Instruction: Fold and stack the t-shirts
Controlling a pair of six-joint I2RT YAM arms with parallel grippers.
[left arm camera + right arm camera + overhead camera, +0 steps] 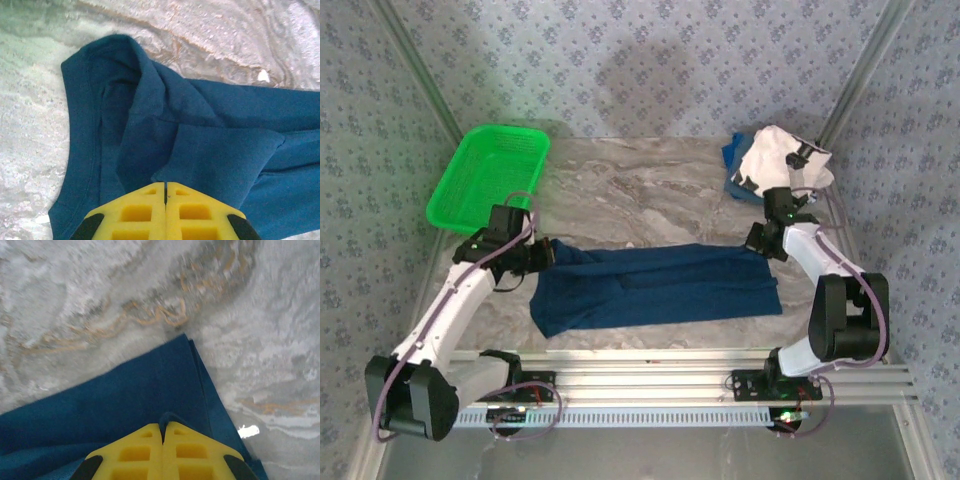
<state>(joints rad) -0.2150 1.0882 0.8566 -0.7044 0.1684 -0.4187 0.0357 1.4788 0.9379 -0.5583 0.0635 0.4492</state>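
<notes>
Marble table (640,190): navy shirt (660,285) between pincers (544,255) (761,244)

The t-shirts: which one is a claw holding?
The outspread navy t-shirt, right claw pinching one end; the white shirt and blue shirt lie untouched.

The navy t-shirt (655,285) is soft, matt cloth of fine knit, with a stitched hem along its edge; the white t-shirt (780,155) is matt cloth too, crumpled; the blue t-shirt (732,182) under it looks the same. The surface (640,190) has a marble-look finish, grey-white with brown veins, smooth with a faint sheen; the basket (507,130) is bright green plastic, slightly glossy, its walls perforated. The left gripper (165,184) and right gripper (162,425) are moulded yellow plastic, matt, with square recesses and black pads at the sides; the rail (660,378) along the near edge is ribbed silvery metal; the walls (650,60) carry a matt printed pattern.
</notes>
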